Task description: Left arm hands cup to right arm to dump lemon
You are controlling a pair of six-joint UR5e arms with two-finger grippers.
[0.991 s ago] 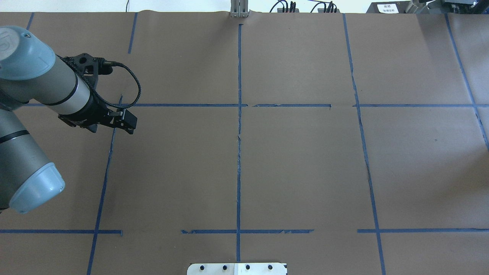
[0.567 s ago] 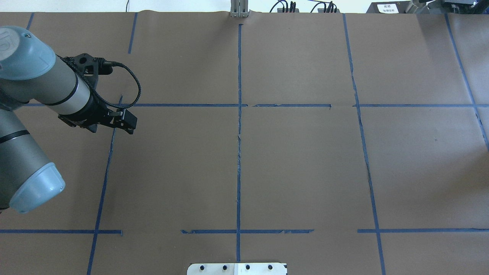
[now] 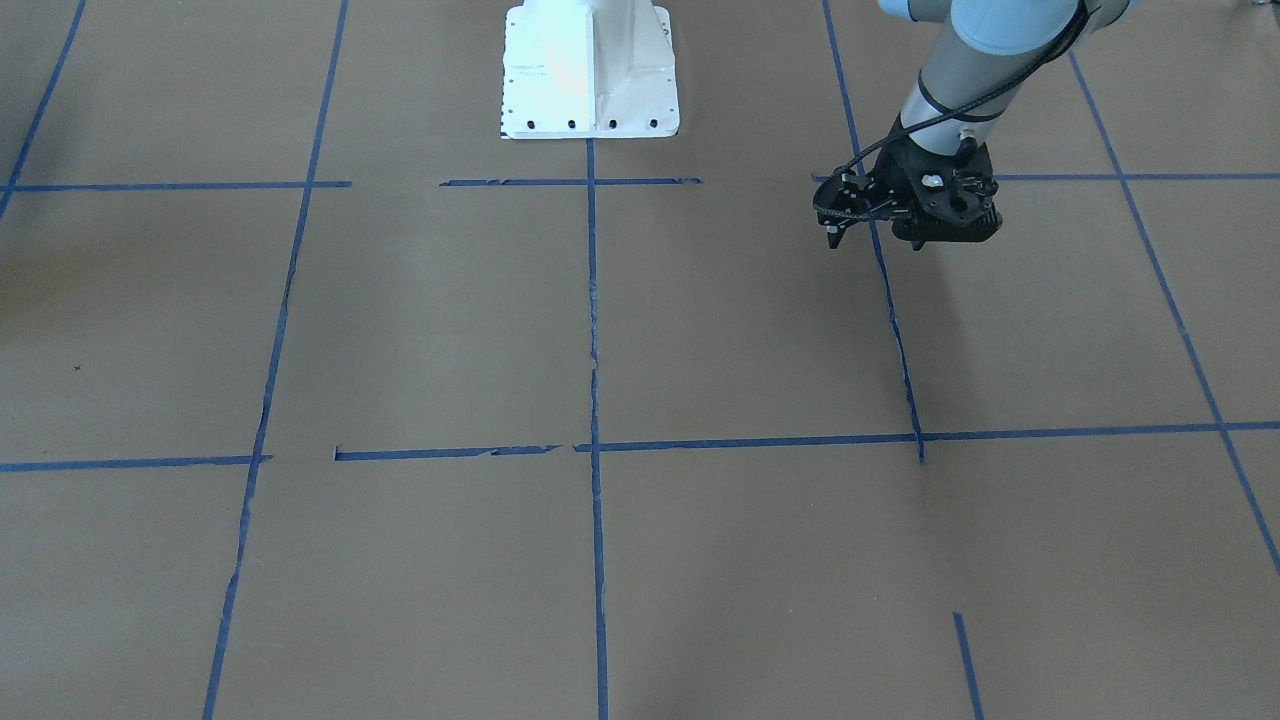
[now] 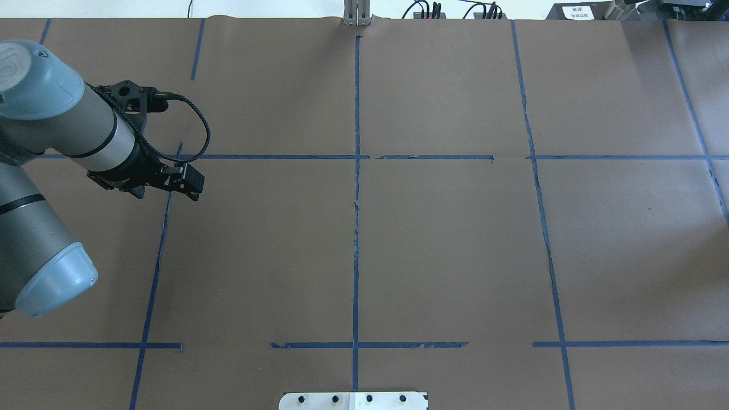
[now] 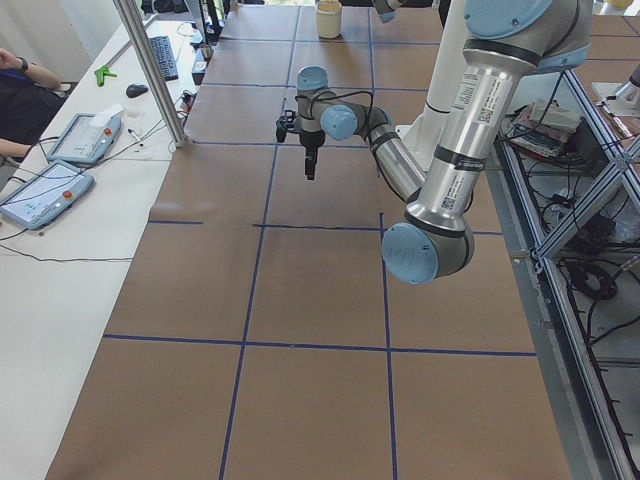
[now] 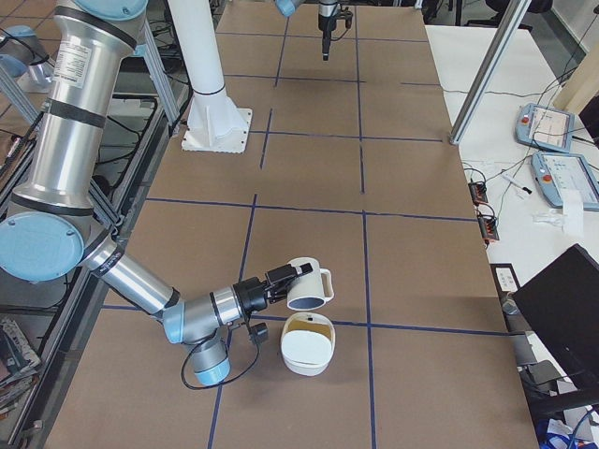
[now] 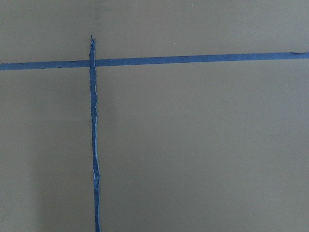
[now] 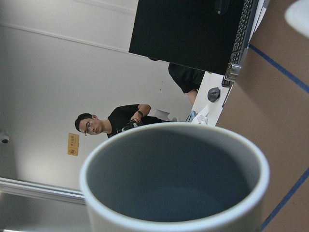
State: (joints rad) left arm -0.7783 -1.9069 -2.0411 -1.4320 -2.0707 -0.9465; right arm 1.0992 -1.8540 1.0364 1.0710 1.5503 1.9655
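The left arm's black openwork gripper (image 4: pixel 195 183) hangs over a blue tape crossing at the table's left, open and empty; it also shows in the front view (image 3: pixel 832 238). The right arm shows only in the right side view, low over the near end of the table. Its gripper (image 6: pixel 295 274) is at the white cup (image 6: pixel 309 287), which is off the table and tipped on its side; the jaws are closed on it and hold it. The right wrist view looks into the cup (image 8: pixel 174 179): its grey inside is empty. The lemon does not show.
A white bowl (image 6: pixel 307 348) stands on the table just below the tipped cup. The robot's white base plate (image 3: pixel 590 110) sits at the table's near middle edge. A post (image 6: pixel 477 84), pendants (image 6: pixel 547 126) and a laptop (image 6: pixel 562 318) line the operators' side.
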